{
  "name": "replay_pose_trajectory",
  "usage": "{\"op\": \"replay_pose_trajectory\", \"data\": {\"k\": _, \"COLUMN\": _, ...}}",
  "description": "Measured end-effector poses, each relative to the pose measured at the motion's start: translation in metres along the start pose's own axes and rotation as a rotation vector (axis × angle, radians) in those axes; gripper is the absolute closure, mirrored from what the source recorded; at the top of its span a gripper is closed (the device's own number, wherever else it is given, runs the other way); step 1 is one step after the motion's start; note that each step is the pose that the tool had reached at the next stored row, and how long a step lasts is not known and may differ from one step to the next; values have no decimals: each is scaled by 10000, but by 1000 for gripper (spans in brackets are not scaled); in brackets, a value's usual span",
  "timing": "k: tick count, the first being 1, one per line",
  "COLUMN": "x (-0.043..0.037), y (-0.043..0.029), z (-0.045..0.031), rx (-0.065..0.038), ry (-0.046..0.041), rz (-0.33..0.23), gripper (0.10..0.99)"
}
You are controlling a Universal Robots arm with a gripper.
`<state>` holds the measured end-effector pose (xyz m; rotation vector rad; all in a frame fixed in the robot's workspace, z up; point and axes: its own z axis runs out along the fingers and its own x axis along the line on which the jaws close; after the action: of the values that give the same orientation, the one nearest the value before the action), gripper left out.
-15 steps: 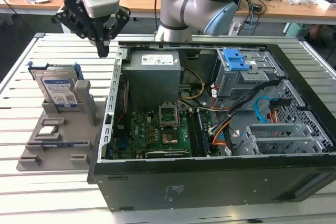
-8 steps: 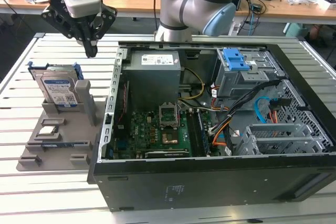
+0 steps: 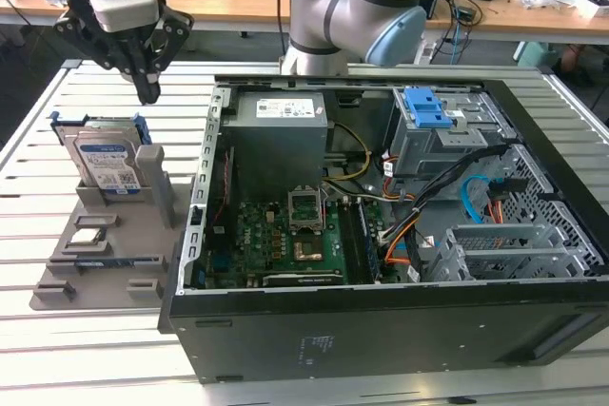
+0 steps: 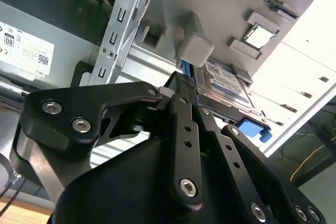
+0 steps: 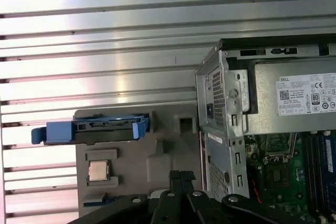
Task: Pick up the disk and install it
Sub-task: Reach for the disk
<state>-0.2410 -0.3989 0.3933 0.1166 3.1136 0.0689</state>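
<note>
One disk (image 3: 103, 164), barcode-labelled, upright in grey holder (image 3: 159, 189), closed pincer (image 3: 148, 94) nearby

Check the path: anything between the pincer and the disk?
Nothing visible. The pincer hangs higher than the disk, toward the exterior view's right; the disk stands on edge in a grey holder, its top uncovered.

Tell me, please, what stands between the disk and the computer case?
In the exterior view, a grey post stands between the disk and the case.
</note>
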Motion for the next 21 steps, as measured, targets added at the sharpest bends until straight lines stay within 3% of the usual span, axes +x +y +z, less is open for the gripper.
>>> {"op": "replay_pose_trajectory", "data": {"k": 12, "x": 236, "y": -17, "z": -7, "rx": 0, "ry": 1, "rz": 0, "gripper": 980}}
{"op": "replay_pose_trajectory", "data": {"k": 21, "x": 469, "y": -35, "z": -13, "rx": 0, "ry": 0, "rz": 0, "gripper": 980}}
